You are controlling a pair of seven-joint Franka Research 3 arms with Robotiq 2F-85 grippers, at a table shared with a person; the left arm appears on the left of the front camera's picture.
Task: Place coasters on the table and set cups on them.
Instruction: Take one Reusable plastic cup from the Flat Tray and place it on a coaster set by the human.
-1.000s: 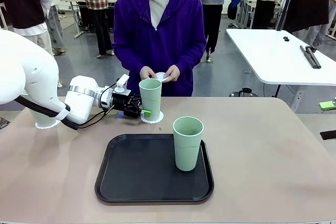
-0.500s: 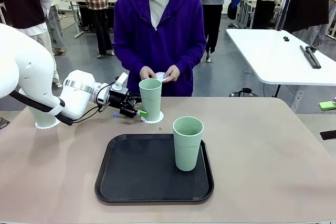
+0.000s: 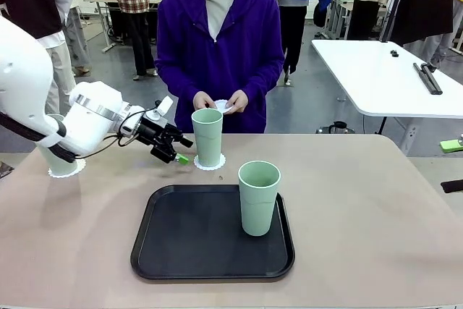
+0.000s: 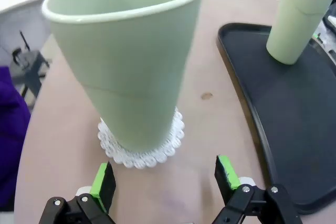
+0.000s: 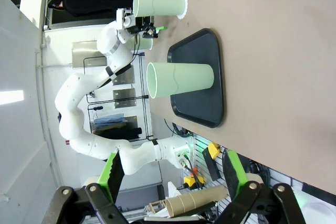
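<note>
— Where is your left tool now?
— My left tool [image 3: 181, 152] has backed off toward the worktop's left edge. A second ago its green pads sat at the foot of the tall pale mint-green plastic cup [image 3: 207, 137]; now there is a clear gap between them. Its fingers are spread, with nothing between them.
— Did that cup shift?
— No. It stands upright as before on the small round white lacy paper coaster [image 3: 210, 163], near the far edge of the light beige worktop [image 3: 362, 208], a little left of the middle.
— And the other cups?
— A second mint-green cup [image 3: 258, 197] stands in the right half of the black rounded-corner tray [image 3: 181, 247] by the near edge, same as earlier. A third cup [image 3: 58, 166] is at the left edge on its own coaster [image 3: 72, 171], mostly behind my left arm.
— The person?
— At the far edge, the person's hands [image 3: 236, 100] hold another white coaster [image 3: 221, 106], unchanged.
— Right tool?
— My right tool [image 5: 173, 174] is spread too, gripping nothing, with the tray far ahead of it.
</note>
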